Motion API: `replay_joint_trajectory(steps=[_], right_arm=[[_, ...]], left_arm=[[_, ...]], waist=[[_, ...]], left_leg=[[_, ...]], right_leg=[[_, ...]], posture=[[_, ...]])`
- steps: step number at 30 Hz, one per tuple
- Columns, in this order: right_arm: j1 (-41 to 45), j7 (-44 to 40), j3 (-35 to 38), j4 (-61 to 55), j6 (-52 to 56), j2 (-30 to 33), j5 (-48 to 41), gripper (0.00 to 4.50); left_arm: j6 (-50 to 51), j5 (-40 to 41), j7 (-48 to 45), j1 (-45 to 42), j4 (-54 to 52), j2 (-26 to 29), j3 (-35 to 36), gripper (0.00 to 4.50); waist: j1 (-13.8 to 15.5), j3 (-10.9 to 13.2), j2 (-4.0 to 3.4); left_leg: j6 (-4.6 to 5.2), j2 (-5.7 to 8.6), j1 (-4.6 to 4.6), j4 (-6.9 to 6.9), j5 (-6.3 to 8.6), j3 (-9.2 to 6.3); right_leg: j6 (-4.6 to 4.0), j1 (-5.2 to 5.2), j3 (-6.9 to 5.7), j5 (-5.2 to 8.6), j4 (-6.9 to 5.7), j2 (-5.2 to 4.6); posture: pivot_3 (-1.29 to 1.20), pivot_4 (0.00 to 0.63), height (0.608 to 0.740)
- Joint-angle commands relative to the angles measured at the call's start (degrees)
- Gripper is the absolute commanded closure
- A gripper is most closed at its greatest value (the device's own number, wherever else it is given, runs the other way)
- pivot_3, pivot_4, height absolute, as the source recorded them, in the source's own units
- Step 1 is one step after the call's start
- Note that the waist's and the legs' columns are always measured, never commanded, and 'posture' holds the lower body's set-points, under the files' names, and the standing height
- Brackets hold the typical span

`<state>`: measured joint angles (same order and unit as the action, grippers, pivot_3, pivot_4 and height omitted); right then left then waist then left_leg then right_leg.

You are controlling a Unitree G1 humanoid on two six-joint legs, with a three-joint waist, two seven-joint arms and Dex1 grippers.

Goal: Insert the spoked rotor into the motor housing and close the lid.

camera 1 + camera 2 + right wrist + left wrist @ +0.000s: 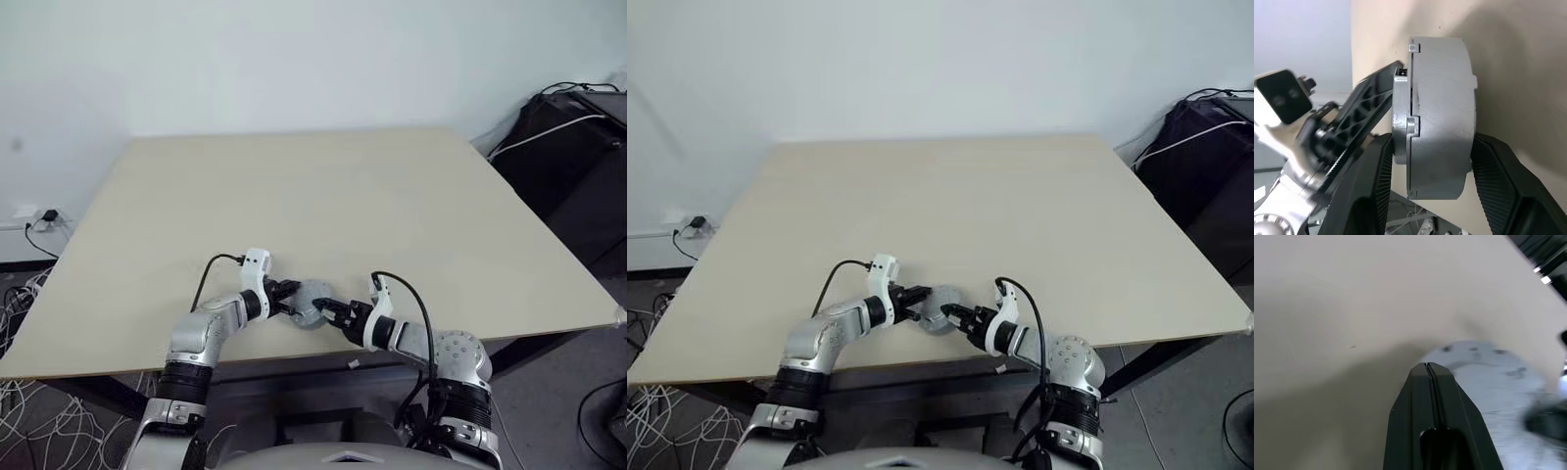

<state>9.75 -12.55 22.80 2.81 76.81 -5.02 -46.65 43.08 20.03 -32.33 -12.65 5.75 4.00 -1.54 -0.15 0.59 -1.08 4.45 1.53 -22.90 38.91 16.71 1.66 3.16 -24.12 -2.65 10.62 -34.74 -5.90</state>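
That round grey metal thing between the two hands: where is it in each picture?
Left eye view: motor housing near the table's front edge, between both hands.
Right eye view: same spot.
Left wrist view: grey, past the shut left hand.
Right wrist view: centre, edge-on, between the right hand's fingers.
Shared landmark: the table.

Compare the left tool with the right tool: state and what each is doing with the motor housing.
The left tool is shut, fingers pressed together, its tip against the motor housing; the right tool is parted and clamps the housing between its fingers. Both meet at the housing near the table's front edge.
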Motion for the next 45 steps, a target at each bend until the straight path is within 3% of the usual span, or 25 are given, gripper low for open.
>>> replay_joint_trajectory(steps=[1, 8, 16, 27, 30, 42, 45], right_arm=[[0.3, -0.4, -1.2, -1.9, -1.0, -2.7, -2.3, 2.39], [0.5, 0.4, 0.3, -1.6, -2.9, -2.8, -3.9, 2.39], [1.8, 2.0, 3.6, -2.1, -6.1, -3.5, -7.7, 2.39], [5.0, 5.6, 3.7, -3.9, -9.5, -4.5, -14.7, 2.41], [6.2, 6.9, 3.4, -3.9, -10.0, -4.4, -16.1, 2.41], [8.8, 8.9, -1.1, -4.1, -10.5, -4.3, -20.1, 2.41], [8.2, 9.4, -2.1, -4.4, -10.2, -4.6, -20.7, 2.41]], left_arm=[[0.0, 3.8, 0.7, 0.9, -6.2, -1.2, 1.7, 4.5], [0.3, 9.3, 2.8, 5.5, -13.4, -2.3, 5.0, 4.5], [1.1, 21.5, 5.5, 13.8, -18.8, -7.7, 11.6, 4.5], [2.6, 36.7, 11.2, 22.5, -18.3, -12.8, 14.5, 4.5], [1.8, 40.6, 13.1, 22.6, -17.3, -13.3, 15.4, 3.9], [-1.4, 51.0, 14.4, 21.1, -12.4, -14.6, 14.7, 0.11], [-1.9, 53.3, 14.2, 20.9, -11.7, -14.8, 13.9, 0.04]], waist=[[0.0, 0.0, 0.0], [0.0, 0.0, -0.02], [0.1, 0.0, -0.02], [-0.4, 0.3, -0.02], [-0.4, 0.3, -0.01], [-0.5, 0.3, -0.01], [-0.5, 0.3, -0.01]], left_leg=[[0.0, 0.0, -0.07, 0.0, 0.0, 0.03], [0.24, 0.0, -0.38, 0.01, -0.18, 0.06], [0.25, 0.01, -0.45, 0.05, -0.18, 0.06], [0.29, -0.01, -0.52, 0.21, -0.21, 0.09], [0.3, -0.01, -0.49, 0.22, -0.22, 0.09], [0.26, -0.02, -0.46, 0.24, -0.28, 0.2], [0.25, -0.02, -0.45, 0.24, -0.29, 0.2]], right_leg=[[0.0, -0.1, 0.04, 0.0, -0.03, 0.0], [-0.04, -0.43, 0.1, 0.01, -0.1, 0.04], [-0.04, -0.47, 0.09, 0.01, -0.1, 0.07], [0.0, -0.42, 0.03, -0.01, -0.14, 0.47], [0.02, -0.41, 0.05, -0.02, -0.15, 0.52], [0.05, -0.21, 0.27, -0.04, -0.2, 0.72], [0.05, -0.19, 0.28, -0.04, -0.21, 0.74]], posture=[[0.0, 0.0, 0.74], [0.0, 0.0, 0.74], [0.0, 0.0, 0.74], [0.0, 0.0, 0.74], [0.0, 0.0, 0.74], [0.0, 0.0, 0.74], [0.0, 0.0, 0.74]])
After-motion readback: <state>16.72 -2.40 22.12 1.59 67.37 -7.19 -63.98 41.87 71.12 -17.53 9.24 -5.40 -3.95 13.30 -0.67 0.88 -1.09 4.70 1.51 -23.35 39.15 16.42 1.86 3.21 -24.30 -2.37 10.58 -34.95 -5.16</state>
